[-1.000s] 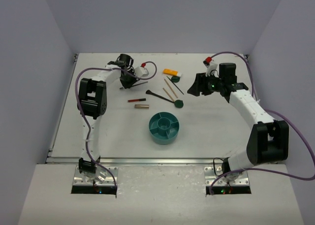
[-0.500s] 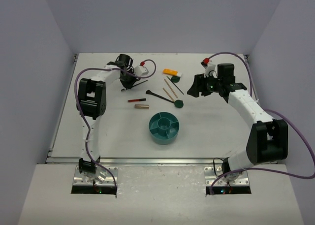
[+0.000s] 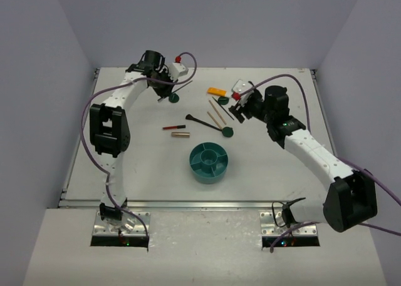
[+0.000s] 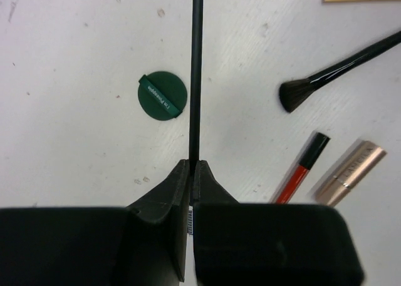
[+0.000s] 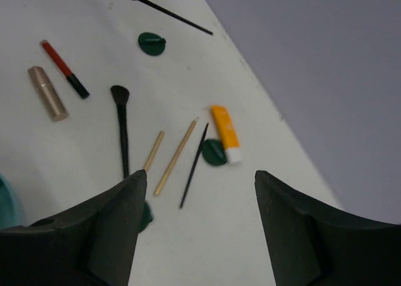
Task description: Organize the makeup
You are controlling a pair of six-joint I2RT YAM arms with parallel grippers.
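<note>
My left gripper [image 4: 193,167] is shut on a thin black brush stick [image 4: 196,73], held above the table near the far left [image 3: 160,89]. A dark green compact [image 4: 162,95] lies under it. My right gripper [image 5: 200,176] hangs open and empty over the makeup, also seen from above [image 3: 241,104]. Below it lie an orange-and-white packet [image 5: 224,131], a second green compact [image 5: 214,153], a black pencil [image 5: 193,166], two tan sticks [image 5: 175,156], a black brush [image 5: 121,126], a red pencil [image 5: 64,68] and a gold tube [image 5: 47,93]. A third compact [image 3: 228,132] lies by the brush's handle end.
The teal divided bowl [image 3: 208,163] stands in the middle of the white table [image 3: 282,173], nearer than the makeup. Grey walls close in the left, right and far sides. Purple cables trail from both wrists.
My left gripper has closed on the thin black stick and carried it up and toward the far side, uncovering a green compact. My right arm has swung left over the makeup.
</note>
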